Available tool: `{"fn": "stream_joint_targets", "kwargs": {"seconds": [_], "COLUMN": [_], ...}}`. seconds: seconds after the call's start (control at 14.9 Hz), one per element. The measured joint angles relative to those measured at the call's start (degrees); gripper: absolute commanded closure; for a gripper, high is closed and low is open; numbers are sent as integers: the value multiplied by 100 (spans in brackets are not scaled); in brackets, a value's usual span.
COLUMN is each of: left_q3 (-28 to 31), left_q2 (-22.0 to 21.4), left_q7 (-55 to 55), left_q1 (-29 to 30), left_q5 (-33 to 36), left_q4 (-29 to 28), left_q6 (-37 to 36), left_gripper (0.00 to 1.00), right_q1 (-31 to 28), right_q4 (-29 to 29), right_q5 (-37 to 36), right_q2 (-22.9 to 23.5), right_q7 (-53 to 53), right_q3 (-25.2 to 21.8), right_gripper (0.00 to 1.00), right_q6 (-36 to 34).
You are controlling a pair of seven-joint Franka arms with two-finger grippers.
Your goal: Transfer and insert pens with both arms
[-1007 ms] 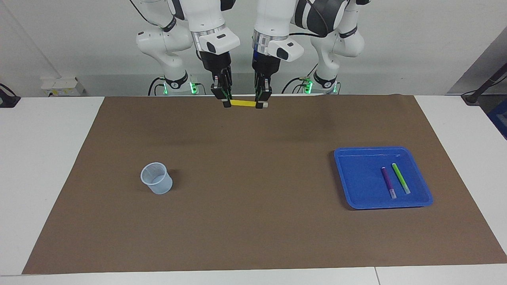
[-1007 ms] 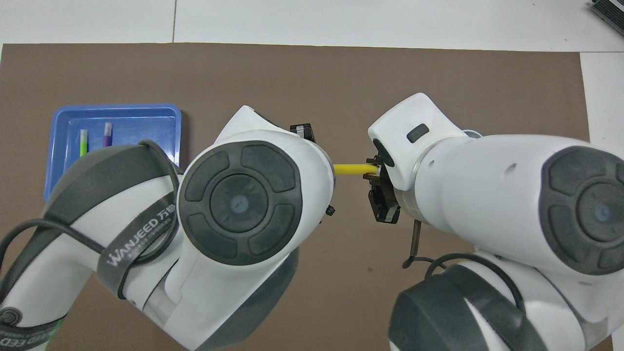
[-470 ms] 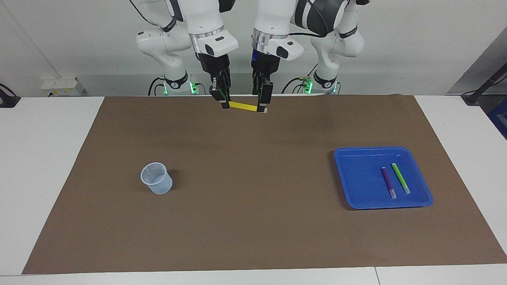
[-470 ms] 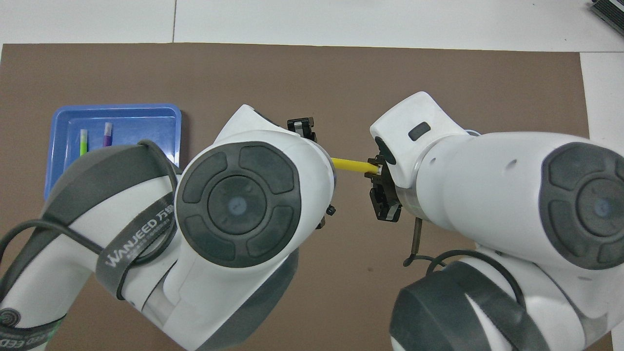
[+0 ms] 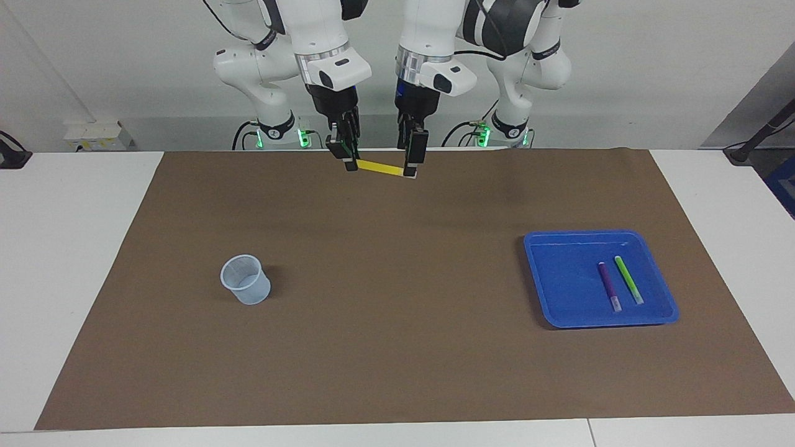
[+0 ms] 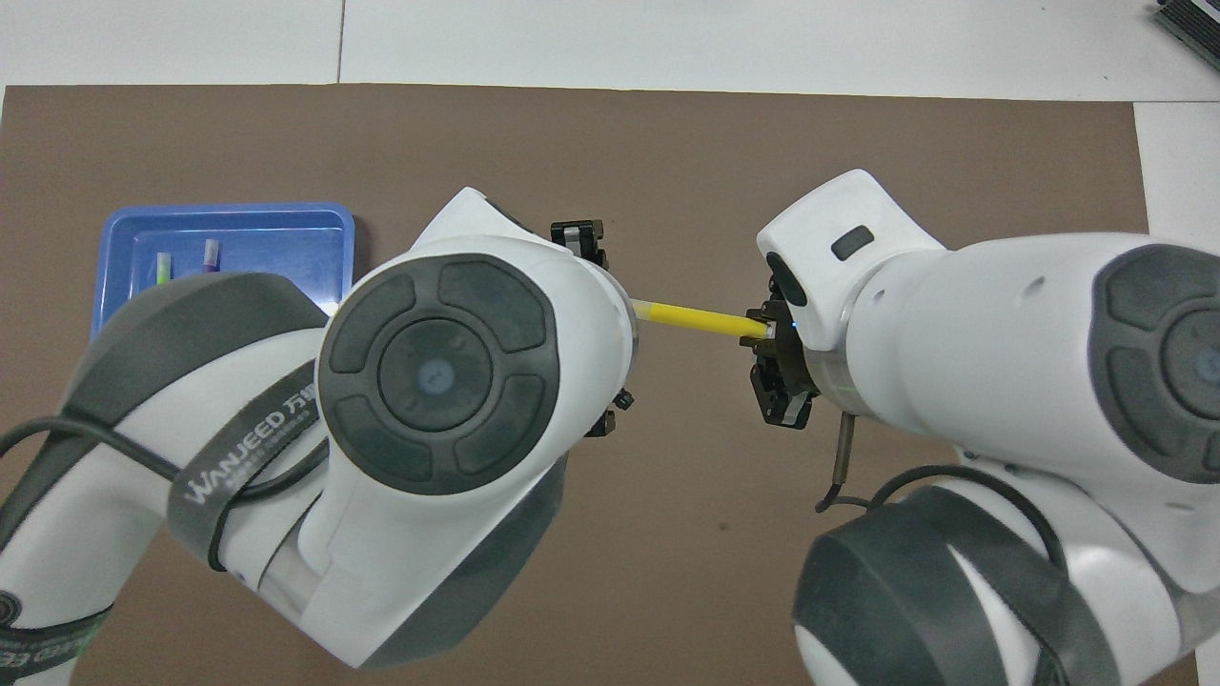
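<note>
The right gripper [image 5: 351,162] is clenched on one end of the slim yellow pen [image 5: 380,167], held up over the brown mat's [image 5: 397,347] middle by the robots. The left gripper [image 5: 411,166] stands released around the pen's pale-capped end, seemingly not pinching it. The purple pen [image 5: 608,286] and green pen [image 5: 628,279] lie side by side in the glossy blue tray [image 5: 540,292] toward the left arm's end. A translucent ribbed cup [image 5: 245,279] stands upright toward the right arm's end.
</note>
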Motion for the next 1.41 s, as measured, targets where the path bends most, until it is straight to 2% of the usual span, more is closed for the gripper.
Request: {"fn": "stream_joint_targets", "kwargs": {"seconds": [0.34, 0.87, 1.07, 1.41], "left_q3": [28, 43, 50, 59], "left_q2": [-1, -94, -138, -224], "left_q7": [316, 2206, 3394, 5787], "left_q1": [569, 1197, 1688, 2573], "left_q5": [-2, -2, -68, -211], "left_q4": [-98, -383, -427, -602], "left_q6": [300, 155, -57, -364], "left_gripper": [0, 0, 0, 0], "right_q1": [-772, -2455, -2720, -2724], "right_q4": [-1, -215, -454, -601], "right_q5": [-26, -49, -183, -560], "right_q2": [-2, 10, 37, 400], "right_q7": [-512, -927, -656, 82], "right_q3": [-25, -71, -73, -42], "right_gripper": [100, 100, 100, 100], "right_q6": [-287, -445, -306, -134]}}
